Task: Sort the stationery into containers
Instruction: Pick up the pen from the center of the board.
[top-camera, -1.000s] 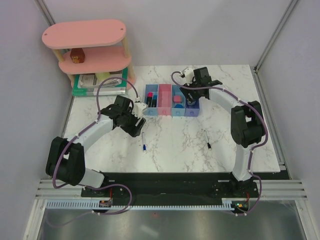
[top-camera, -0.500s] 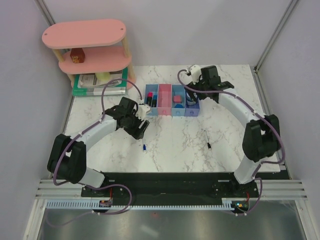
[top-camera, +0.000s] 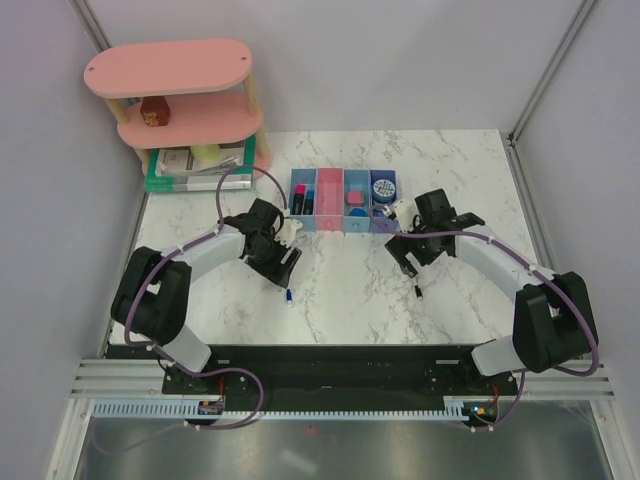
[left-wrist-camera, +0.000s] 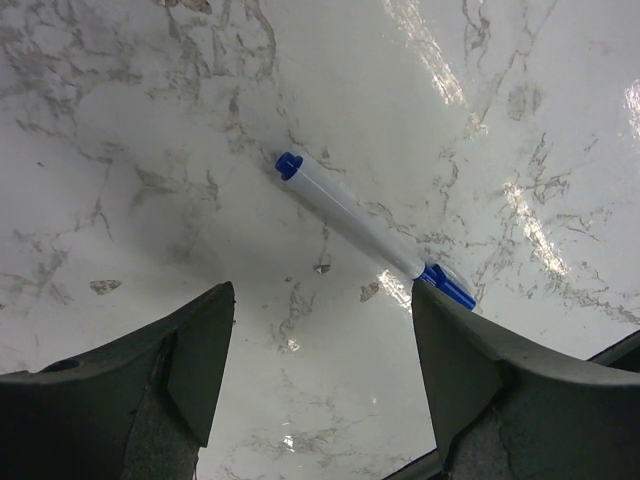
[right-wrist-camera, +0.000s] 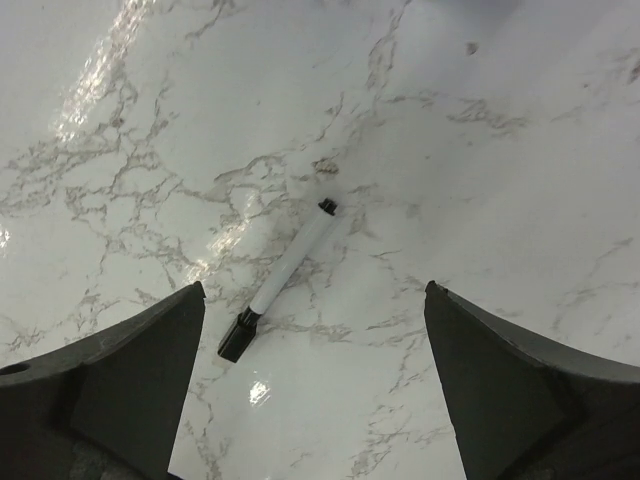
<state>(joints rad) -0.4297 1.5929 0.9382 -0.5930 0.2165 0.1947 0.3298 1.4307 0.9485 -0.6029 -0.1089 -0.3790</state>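
**Arms.** The left arm reaches in from 7 o'clock, elbow out to the side. The left gripper (top-camera: 282, 266) hangs over the marble table (top-camera: 350, 305), pointing down. The left wrist view shows its two fingers (left-wrist-camera: 190, 350) spread wide with nothing between them. The right arm mirrors it from 5 o'clock. The right gripper (top-camera: 410, 262) also faces down, its fingers (right-wrist-camera: 130, 370) parted and empty.

**Loose stationery.** A white pen with blue cap (left-wrist-camera: 360, 230) lies flat on the marble just ahead of the left fingertips, running 10 to 4 o'clock in the wrist view. From above it sits at 6 o'clock of that gripper, untouched. A thin pen (right-wrist-camera: 285, 272), white barrel with black ends, lies ahead of the right fingertips, running 1 to 7 o'clock, also untouched.

**Containers.** The row of four bins (top-camera: 328, 200) stands at 12 o'clock between the grippers, apart from both.
- The first bin from the left holds two markers, one red and black, one blue and black.
- The third holds a pink eraser (top-camera: 353, 197) and a blue block (top-camera: 357, 211).
- The fourth holds a round tin (top-camera: 384, 186).

**Surroundings.** At 10 o'clock, well apart, a pink shelf (top-camera: 170, 70) carries a red-brown box (top-camera: 153, 110) above a stack of books (top-camera: 195, 168). Nothing lies between either gripper and its pen.
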